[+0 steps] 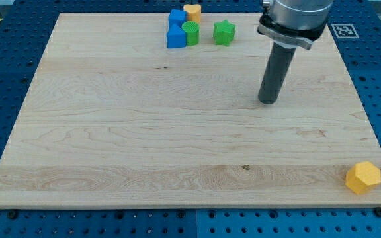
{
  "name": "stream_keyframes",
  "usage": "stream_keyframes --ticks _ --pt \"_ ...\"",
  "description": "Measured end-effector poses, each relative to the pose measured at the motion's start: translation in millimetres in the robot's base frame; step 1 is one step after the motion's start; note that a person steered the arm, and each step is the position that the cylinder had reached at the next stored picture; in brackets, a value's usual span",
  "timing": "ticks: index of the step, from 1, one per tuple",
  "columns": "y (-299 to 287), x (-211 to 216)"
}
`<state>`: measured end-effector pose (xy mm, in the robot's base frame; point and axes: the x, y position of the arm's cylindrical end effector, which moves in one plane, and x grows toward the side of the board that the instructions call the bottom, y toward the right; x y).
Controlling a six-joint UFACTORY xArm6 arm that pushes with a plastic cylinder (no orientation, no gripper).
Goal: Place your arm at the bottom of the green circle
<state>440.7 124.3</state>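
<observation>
No readable text, numbers or brand names anywhere in view. Only sign-like item: a black-and-white square fiducial marker (pixel 341 30) at the view's top right, on the blue perforated base beside the desk (pixel 177 132). Its pattern is partly visible and carries no legible characters. Blocks and arm show no labels.
</observation>
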Motion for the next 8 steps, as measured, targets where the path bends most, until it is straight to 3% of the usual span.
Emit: stream_keyframes --ticks 5,6,8 --pt "-30 -3" --pt "-54 -28" --pt "-59 -35"
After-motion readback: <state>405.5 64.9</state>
